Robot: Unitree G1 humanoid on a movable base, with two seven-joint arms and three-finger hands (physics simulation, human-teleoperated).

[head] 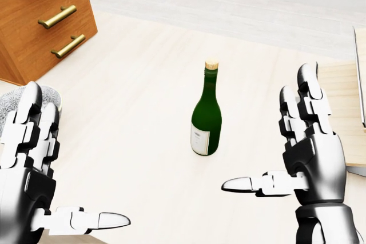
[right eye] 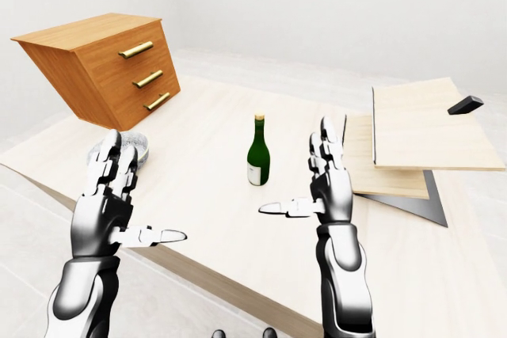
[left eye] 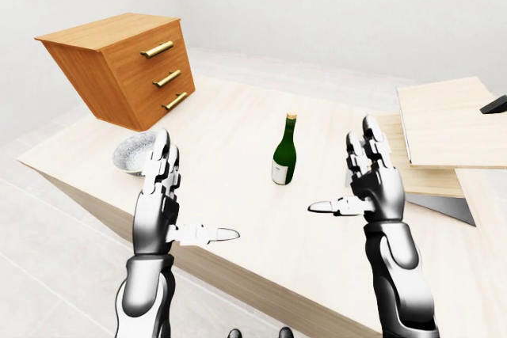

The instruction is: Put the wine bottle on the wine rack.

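Note:
A green wine bottle (head: 206, 119) with a cork top and a white label stands upright on the pale wooden table (head: 131, 101), near the middle of the head view. My left hand (head: 77, 158) is raised at the lower left, open, fingers up and thumb pointing right. My right hand (head: 266, 130) is raised at the lower right, open too, its thumb pointing left toward the bottle. Neither hand touches the bottle, which stands beyond and between them. Pale wooden boards (left eye: 447, 128) on a grey base lie at the right; I cannot tell whether they are the rack.
A tilted wooden drawer chest (left eye: 119, 69) with brass handles sits at the upper left of the table. A grey patterned bowl (left eye: 133, 153) lies below it, just beyond my left hand. A small black block (right eye: 465, 104) rests on the boards. The table's near edge (left eye: 238, 275) runs under my hands.

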